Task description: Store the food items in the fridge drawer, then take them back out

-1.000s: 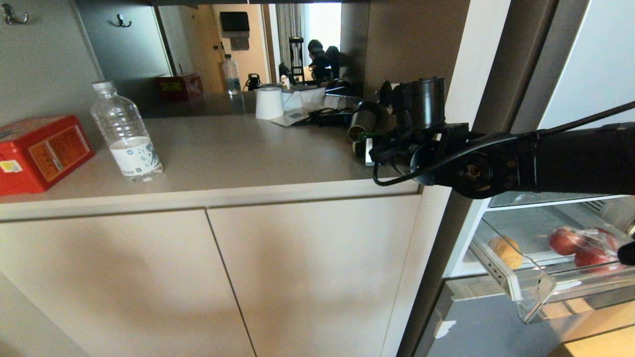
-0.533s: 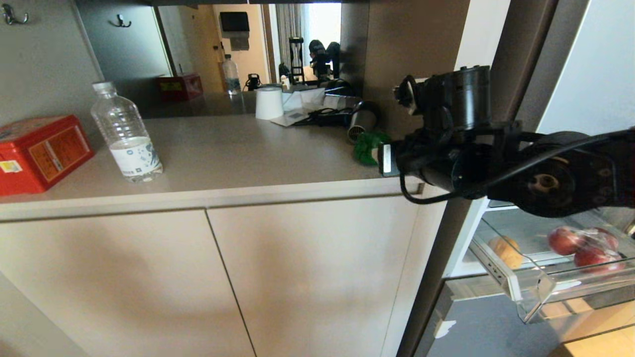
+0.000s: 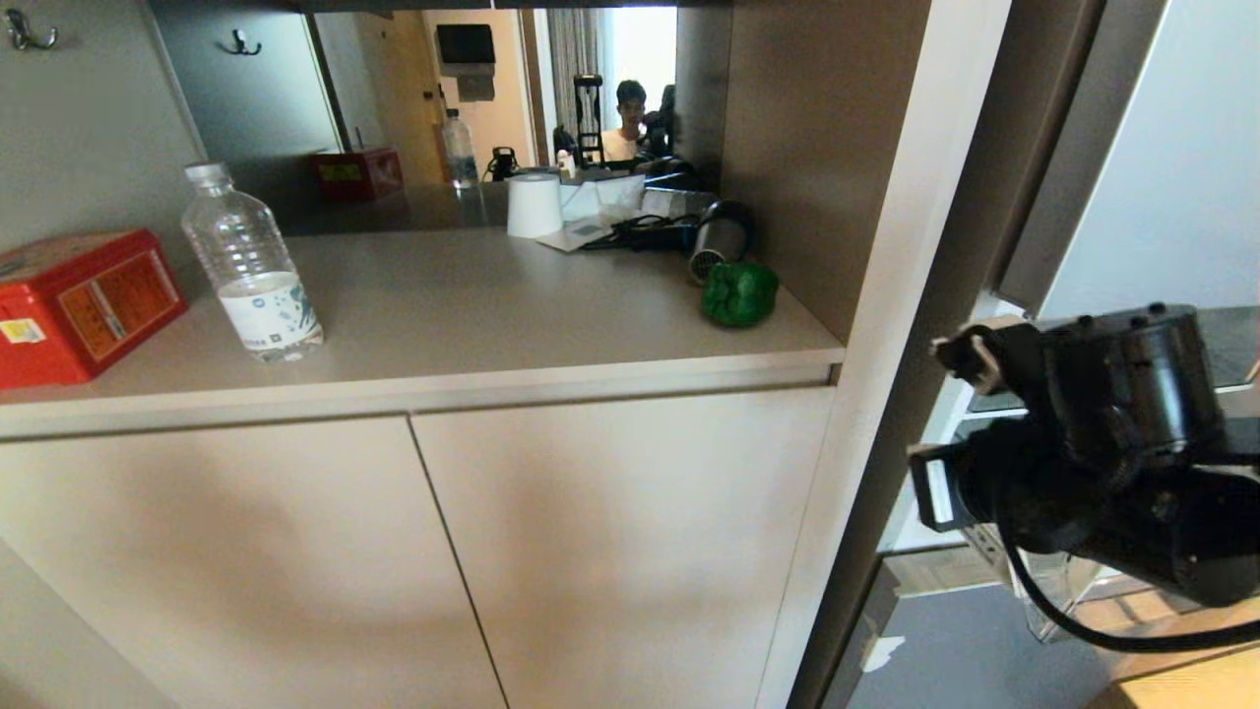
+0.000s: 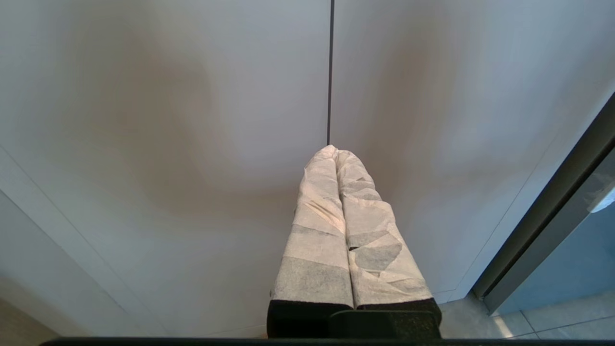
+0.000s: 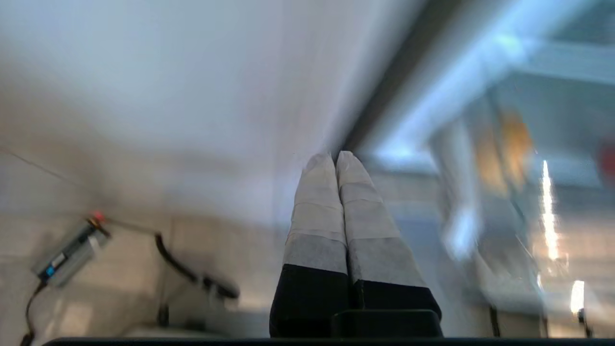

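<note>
Fingers of my right end effector are pressed together with nothing between them; in the head view its arm sits at the lower right of the frame, in front of the open fridge and low against the cabinet's side post. My left end effector is likewise closed and empty, parked facing the pale cabinet doors, near the seam between them. Moving outward, the green pepper rests on the tabletop at centre right, close to the side wall and just in front of a dark hair dryer. The fridge drawer shows only as a clear plastic corner under my right arm; I can't see what is in it. At the left of the frame stand a water bottle and a red box.
</note>
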Motion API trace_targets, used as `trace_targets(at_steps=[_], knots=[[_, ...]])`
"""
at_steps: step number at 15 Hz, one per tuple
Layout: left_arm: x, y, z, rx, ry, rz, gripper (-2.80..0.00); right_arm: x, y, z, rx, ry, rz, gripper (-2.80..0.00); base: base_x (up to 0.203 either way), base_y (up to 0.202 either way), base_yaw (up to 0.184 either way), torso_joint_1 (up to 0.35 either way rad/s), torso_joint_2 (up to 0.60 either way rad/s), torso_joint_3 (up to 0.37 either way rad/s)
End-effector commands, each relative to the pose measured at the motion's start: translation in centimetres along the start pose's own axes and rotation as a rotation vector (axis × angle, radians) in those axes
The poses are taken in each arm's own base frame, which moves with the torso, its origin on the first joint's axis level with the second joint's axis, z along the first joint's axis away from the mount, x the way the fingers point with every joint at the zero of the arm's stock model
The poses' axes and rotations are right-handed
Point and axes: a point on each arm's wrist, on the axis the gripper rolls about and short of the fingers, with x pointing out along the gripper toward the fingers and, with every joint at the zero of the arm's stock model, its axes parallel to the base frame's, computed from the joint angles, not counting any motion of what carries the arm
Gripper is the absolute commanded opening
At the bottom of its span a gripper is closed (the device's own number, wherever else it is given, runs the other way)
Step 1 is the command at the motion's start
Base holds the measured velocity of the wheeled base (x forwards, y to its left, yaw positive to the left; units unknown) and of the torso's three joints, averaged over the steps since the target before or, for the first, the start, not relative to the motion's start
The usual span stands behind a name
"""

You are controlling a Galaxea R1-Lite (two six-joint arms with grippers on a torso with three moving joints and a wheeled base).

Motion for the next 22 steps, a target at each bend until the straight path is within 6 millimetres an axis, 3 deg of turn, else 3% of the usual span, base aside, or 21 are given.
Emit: trace_targets(at_steps=[1, 4, 7, 13, 18, 19, 22], knots=[[0.0, 0.0, 0.0, 0.000, 0.000, 0.000, -2.80, -1.0, -3.6, -1.6, 0.061, 0.025, -0.043, -2.80, 0.000, 0.000, 0.000, 0.000, 0.00, 0.000], [0.0, 0.0, 0.0, 0.000, 0.000, 0.000, -2.80, -0.7, -9.1, -3.9, 0.198, 0.099, -0.099, -2.80, 0.000, 0.000, 0.000, 0.000, 0.00, 0.000], [0.0, 0.0, 0.0, 0.000, 0.001, 0.000, -2.80, 0.4, -13.1, -5.6, 0.311, 0.136, -0.172, -2.80, 0.000, 0.000, 0.000, 0.000, 0.00, 0.000], [0.0, 0.0, 0.0, 0.000, 0.001, 0.000, -2.80, 0.9, -16.2, -4.8, 0.375, 0.095, -0.252, -2.80, 0.000, 0.000, 0.000, 0.000, 0.00, 0.000], [0.0, 0.0, 0.0, 0.000, 0.001, 0.000, -2.80, 3.4, -17.3, -3.8, 0.388, 0.121, -0.221, -2.80, 0.000, 0.000, 0.000, 0.000, 0.00, 0.000], [0.0, 0.0, 0.0, 0.000, 0.002, 0.000, -2.80, 3.8, -17.4, -3.6, 0.390, 0.141, -0.196, 0.00, 0.000, 0.000, 0.000, 0.000, 0.00, 0.000], [0.0, 0.0, 0.0, 0.000, 0.000, 0.000, -2.80, 4.4, -17.9, -3.6, 0.410, 0.212, -0.186, 0.00, 0.000, 0.000, 0.000, 0.000, 0.00, 0.000]])
